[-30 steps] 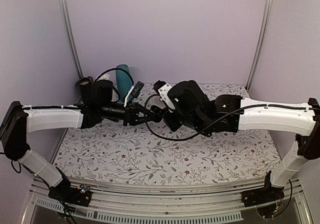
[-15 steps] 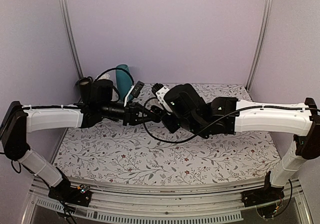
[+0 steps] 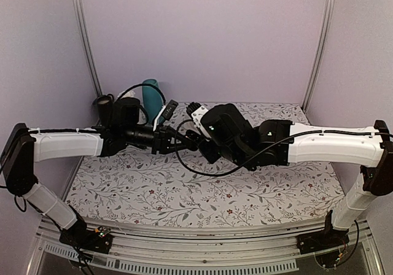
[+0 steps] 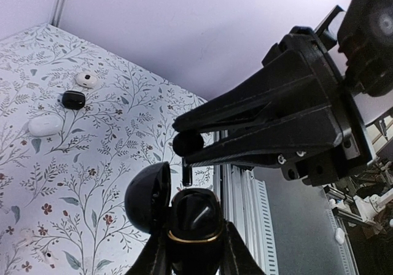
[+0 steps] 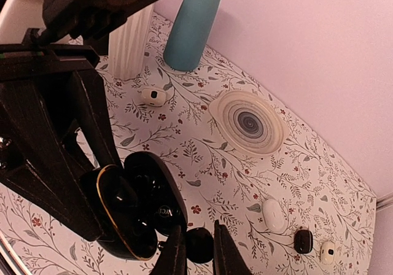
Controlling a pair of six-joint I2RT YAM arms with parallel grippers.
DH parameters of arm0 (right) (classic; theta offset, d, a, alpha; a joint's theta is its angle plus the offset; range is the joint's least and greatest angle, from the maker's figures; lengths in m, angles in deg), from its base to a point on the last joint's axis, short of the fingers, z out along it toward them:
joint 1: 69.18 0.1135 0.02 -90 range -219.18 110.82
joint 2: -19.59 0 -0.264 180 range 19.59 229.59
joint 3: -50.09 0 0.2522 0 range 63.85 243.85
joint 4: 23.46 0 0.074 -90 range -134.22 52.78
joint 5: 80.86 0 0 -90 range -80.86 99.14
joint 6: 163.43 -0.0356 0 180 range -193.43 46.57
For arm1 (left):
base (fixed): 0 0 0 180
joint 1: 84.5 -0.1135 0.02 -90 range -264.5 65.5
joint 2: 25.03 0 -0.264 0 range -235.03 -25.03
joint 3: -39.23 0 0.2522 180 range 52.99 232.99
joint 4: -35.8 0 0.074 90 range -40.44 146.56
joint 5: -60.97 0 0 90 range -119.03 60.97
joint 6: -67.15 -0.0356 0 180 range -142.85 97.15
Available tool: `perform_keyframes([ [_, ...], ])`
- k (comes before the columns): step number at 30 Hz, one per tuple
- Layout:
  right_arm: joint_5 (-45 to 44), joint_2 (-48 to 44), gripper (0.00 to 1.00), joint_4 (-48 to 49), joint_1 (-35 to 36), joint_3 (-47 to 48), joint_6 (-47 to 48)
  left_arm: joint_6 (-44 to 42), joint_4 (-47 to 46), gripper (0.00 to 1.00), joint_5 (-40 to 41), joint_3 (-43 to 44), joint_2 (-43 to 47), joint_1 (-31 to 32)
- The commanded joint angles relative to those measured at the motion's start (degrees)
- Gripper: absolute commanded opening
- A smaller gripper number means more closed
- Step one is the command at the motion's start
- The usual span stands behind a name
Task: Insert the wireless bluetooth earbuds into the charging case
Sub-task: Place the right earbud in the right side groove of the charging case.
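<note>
From above, the left arm (image 3: 67, 145) and right arm (image 3: 331, 143) meet over the middle of the counter (image 3: 184, 195). The counter is covered by a white cloth printed with leafy sprigs. Plain lilac walls close in the back and sides, and a teal cup (image 3: 150, 94) stands at the far left. The held things are lost among the black parts here.

From the left wrist, the left jaws are clamped on the case (image 4: 195, 226), which is held up off the counter with its lid (image 4: 149, 195) swung open. The right jaws pinch an earbud (image 4: 188, 143), stem down, just above the case mouth. I judge it not yet seated. A black pod (image 4: 73, 99) lies between two white ones far off on the cloth.

From the right wrist, the earbud (image 5: 199, 244) sits between the right jaws, just beside the open case (image 5: 129, 216). Glossy shapes show in its wells, but I cannot tell whether the other earbud is already in. At least this one remains to go in. A ribbed white vase (image 5: 129, 45) and a ringed disc (image 5: 249, 121) rest further back.
</note>
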Motion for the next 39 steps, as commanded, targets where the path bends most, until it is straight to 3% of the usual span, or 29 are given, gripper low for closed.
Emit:
perform_keyframes([
  [1, -1.24, -0.61, 0.09, 1.14, 0.47, 1.15, -0.23, -0.44, 0.69, 0.00, -0.29, 1.38, -0.37, -0.35],
  [39, 1.17, -0.98, 0.08, 2.16, 1.70, -1.90, 2.59, 0.19, -1.02, 0.00, -0.56, 1.19, 1.02, -0.13],
])
